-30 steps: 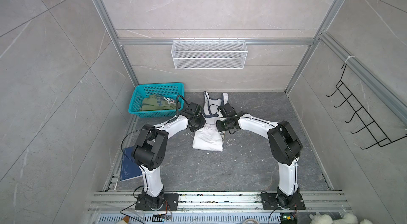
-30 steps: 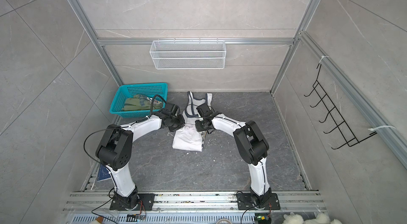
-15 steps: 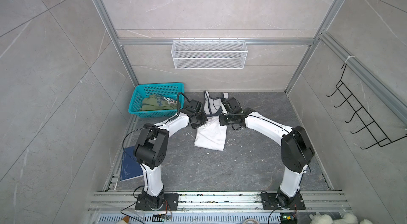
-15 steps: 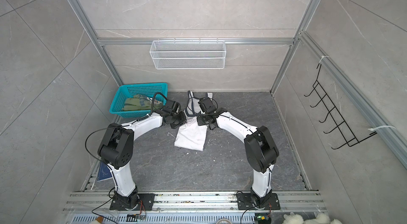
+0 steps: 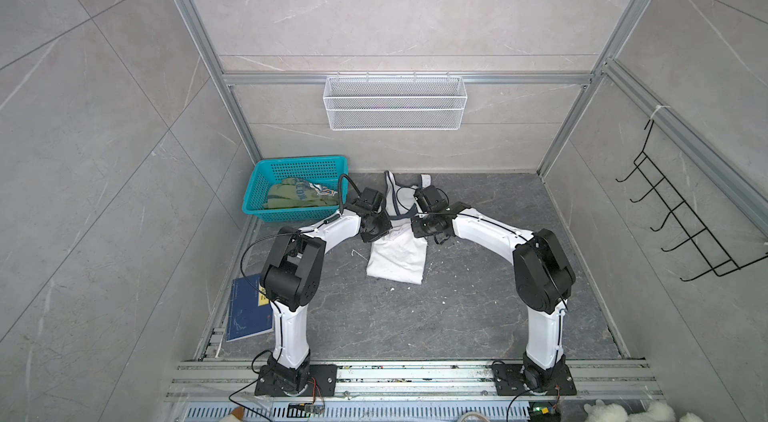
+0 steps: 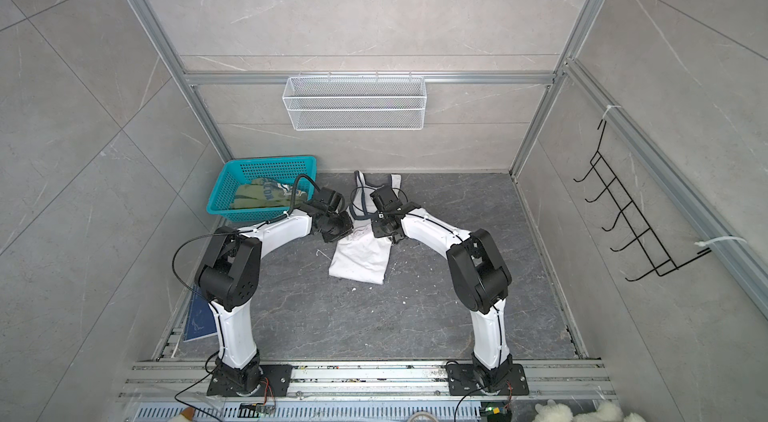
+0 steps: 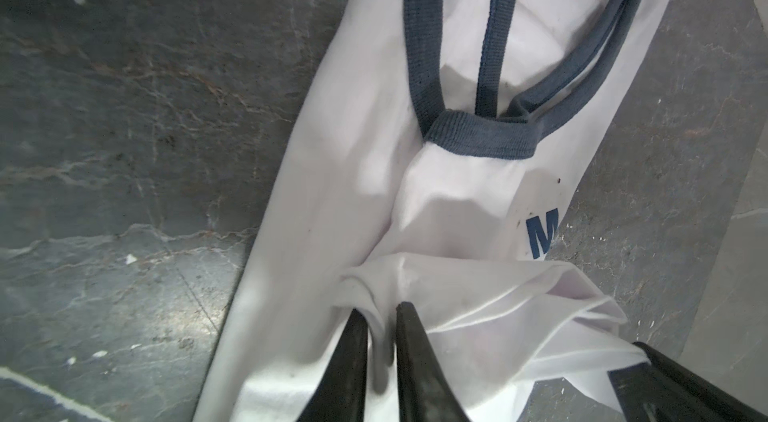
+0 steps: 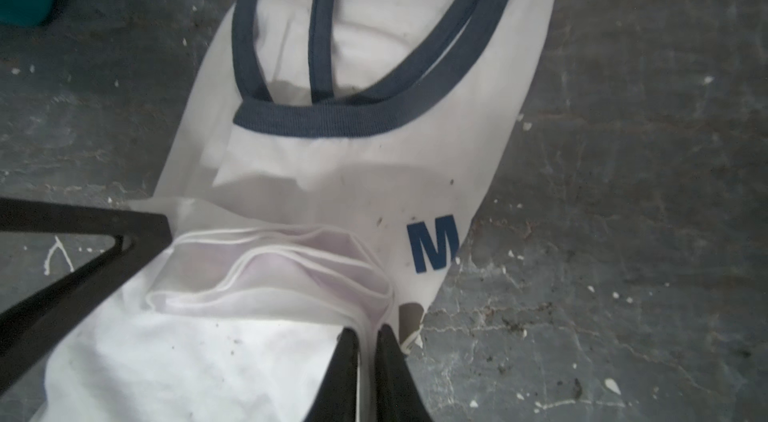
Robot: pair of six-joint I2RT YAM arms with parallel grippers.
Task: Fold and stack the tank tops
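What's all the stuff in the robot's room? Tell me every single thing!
white tank top: one, white with navy trim, middle of the dark grey floor
green tank top: one, olive green, inside the basket
basket: one, teal, back left corner
wire shelf: one, white, on the back wall
hook rack: one, black, on the right wall
book: one, dark blue, front left
fluffy things: white, front right edge, too cut off to count
left arm, right arm: two, white and black, reaching to the white tank top
left claw: one, black, white cloth between its fingers
right claw: one, black, white cloth between its fingers
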